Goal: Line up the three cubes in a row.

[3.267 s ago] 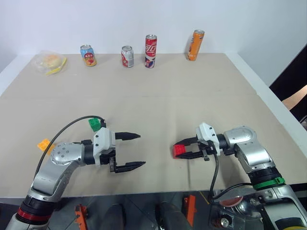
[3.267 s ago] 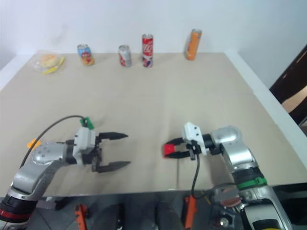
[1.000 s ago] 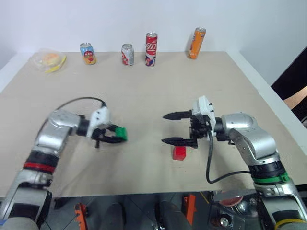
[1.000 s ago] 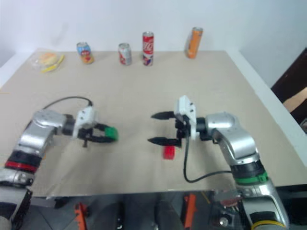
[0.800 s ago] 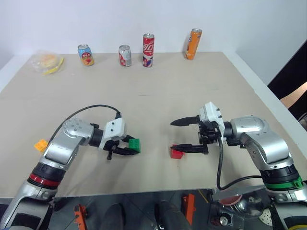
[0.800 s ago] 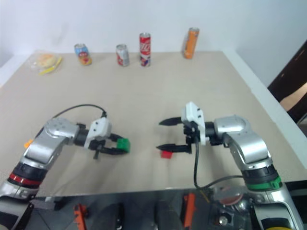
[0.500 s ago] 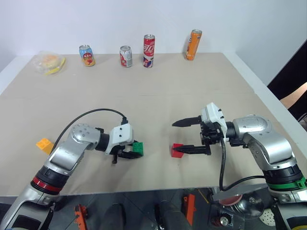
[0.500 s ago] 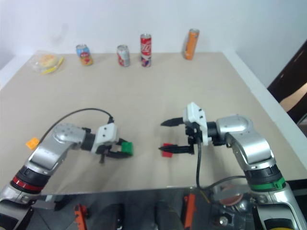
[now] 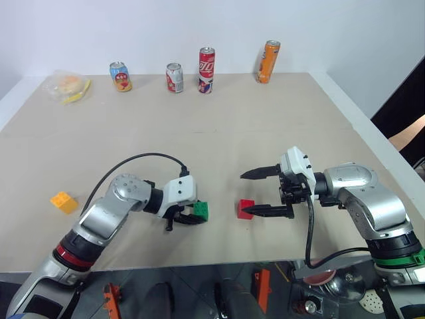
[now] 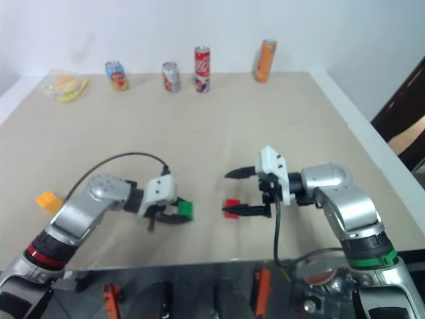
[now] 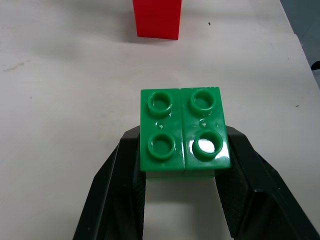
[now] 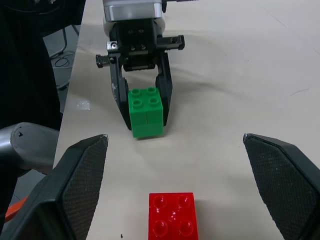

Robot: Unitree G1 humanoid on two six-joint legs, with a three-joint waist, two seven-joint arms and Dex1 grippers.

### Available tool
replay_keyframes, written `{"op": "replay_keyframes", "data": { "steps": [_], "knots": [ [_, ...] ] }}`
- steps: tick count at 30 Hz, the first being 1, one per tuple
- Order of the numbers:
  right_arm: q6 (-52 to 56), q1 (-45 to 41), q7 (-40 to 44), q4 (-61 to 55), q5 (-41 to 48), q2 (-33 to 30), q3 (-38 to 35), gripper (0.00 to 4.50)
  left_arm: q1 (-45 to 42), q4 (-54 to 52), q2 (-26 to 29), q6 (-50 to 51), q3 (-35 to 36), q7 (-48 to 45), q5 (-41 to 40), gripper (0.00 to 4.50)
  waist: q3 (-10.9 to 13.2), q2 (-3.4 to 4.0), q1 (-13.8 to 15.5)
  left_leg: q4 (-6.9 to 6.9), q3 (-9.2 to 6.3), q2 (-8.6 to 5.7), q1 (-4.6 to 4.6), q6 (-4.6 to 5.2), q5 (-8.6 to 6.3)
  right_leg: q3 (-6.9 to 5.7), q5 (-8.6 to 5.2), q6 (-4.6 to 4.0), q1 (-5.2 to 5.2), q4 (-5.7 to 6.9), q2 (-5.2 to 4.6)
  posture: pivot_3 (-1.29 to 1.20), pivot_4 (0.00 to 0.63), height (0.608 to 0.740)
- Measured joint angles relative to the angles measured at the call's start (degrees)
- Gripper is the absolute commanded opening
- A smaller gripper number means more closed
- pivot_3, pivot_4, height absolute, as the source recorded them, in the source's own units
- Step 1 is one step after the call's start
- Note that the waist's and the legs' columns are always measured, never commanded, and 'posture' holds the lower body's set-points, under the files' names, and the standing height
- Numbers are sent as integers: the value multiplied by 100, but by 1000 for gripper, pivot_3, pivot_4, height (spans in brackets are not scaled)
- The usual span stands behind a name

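My left gripper is shut on the green cube, its black fingers pressing the cube's two sides, low over the table. The red cube rests on the table a short way to the right of the green one, with a gap between them. My right gripper hangs open just over the red cube, fingers spread wide and holding nothing. The yellow-orange cube lies alone on the table's left side, far from both grippers.
Several drink cans stand in a row along the table's far edge. A clear bag of yellow food lies at the far left corner. The table's front edge runs close below both grippers.
My left gripper has carried the green cube to the right, closer to the red cube. The right gripper has stayed open in about the same place.
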Motion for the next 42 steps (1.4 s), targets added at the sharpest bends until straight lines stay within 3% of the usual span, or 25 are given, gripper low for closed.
{"op": "replay_keyframes", "data": {
  "steps": [15,16,22,29,32,35,39,42],
  "knots": [
    [0,0,-11,-21,1,0,-1,4500,-44,18,-130,135,-98,223,60,1340,0,0,0,0,-1,-1,0,0,0,0,0,1,0,0,0,0,150,740],
    [0,0,-11,-21,1,0,-1,4500,-44,18,-129,138,-99,222,59,2365,0,0,0,0,-2,-1,0,0,0,0,1,1,0,0,0,0,150,740],
    [-1,0,-10,-21,0,0,-1,4500,-43,18,-103,207,-100,195,50,4435,0,0,0,0,-2,-1,0,0,0,0,0,1,0,0,0,0,150,740],
    [42,-37,-13,-25,117,51,-46,4500,-14,-71,-58,367,3,238,-87,4477,0,-1,-4,0,-1,-1,-1,0,0,1,1,1,-2,0,0,0,150,740],
    [206,-237,-89,-98,422,240,-196,4500,74,-373,8,688,520,417,-419,4477,1,0,-18,-1,-2,3,0,0,0,0,4,4,-4,0,3,0,150,740],
    [447,-492,-321,-279,862,673,-340,4500,414,-783,194,1121,1648,761,-932,4477,1,0,-50,-6,-9,7,2,0,0,-6,15,23,-3,0,6,0,150,740],
    [499,-755,-586,-301,1021,1258,-295,4500,1175,-838,900,1298,3564,1041,-1319,4477,2,-1,-138,-16,-20,12,1,0,0,-20,11,14,-4,0,7,0,150,740],
    [496,-944,-594,-214,1015,1578,-87,4500,1793,-630,1429,1188,4444,938,-1415,4477,2,-1,-140,-18,-13,9,0,-1,-1,-20,-8,-13,-4,-2,-2,0,150,740]
  ]
}}
